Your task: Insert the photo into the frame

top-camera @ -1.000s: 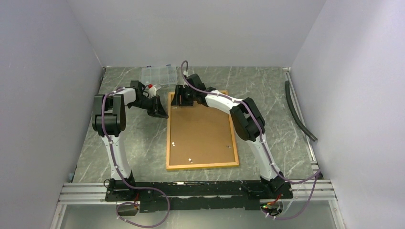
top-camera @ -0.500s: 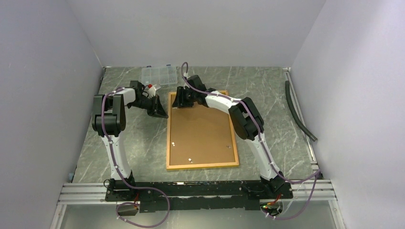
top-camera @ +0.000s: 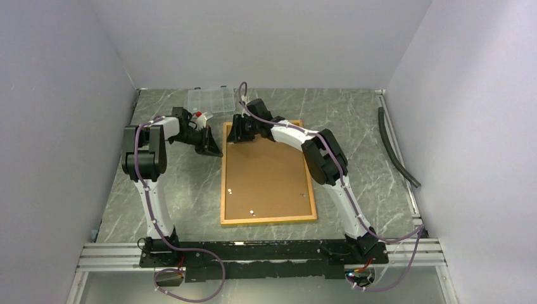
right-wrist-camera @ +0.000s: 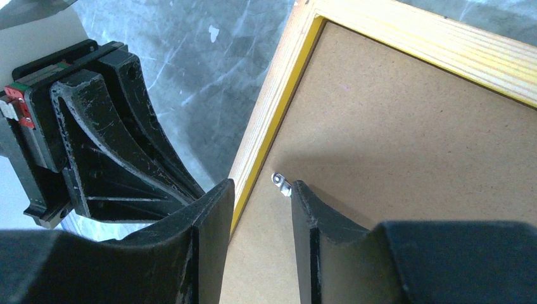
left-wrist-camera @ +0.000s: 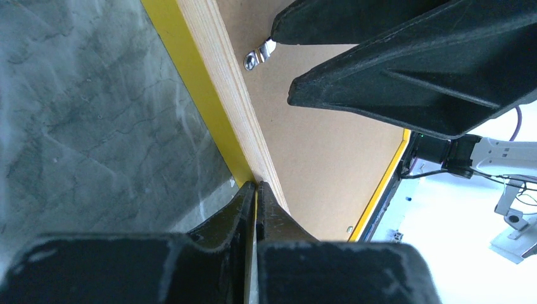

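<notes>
worktop point(top-camera: 171, 190): grey marbled surface. it carries the frame in the middle, with both arms reaching to the frame's far left corner.
frame point(top-camera: 268, 220): lies back side up, with a yellow border round pale wood. you have not shifted it over the last second.
backing board point(top-camera: 266, 177): plain brown, and sits inside the frame, covering the whole opening.
photo: you cannot see it in any view. whether it lies under the board cannot be told.
right hand point(right-wrist-camera: 263, 187): over the far left corner. it has edged a little leftward and its fingers have drawn closer, but they are still spread. they straddle the clip without pinching it.
left hand point(left-wrist-camera: 256, 185): low on the worktop just beside the frame's left edge. its fingers are pressed together with nothing visible between them, and the tips sit at the yellow edge.
clip point(right-wrist-camera: 281, 184): small metal tab on the board, close to the left rail. with your right fingers narrowing round it, you look set to turn it. the board's fastening is the step in hand, and the left hand seems placed to brace the frame.
</notes>
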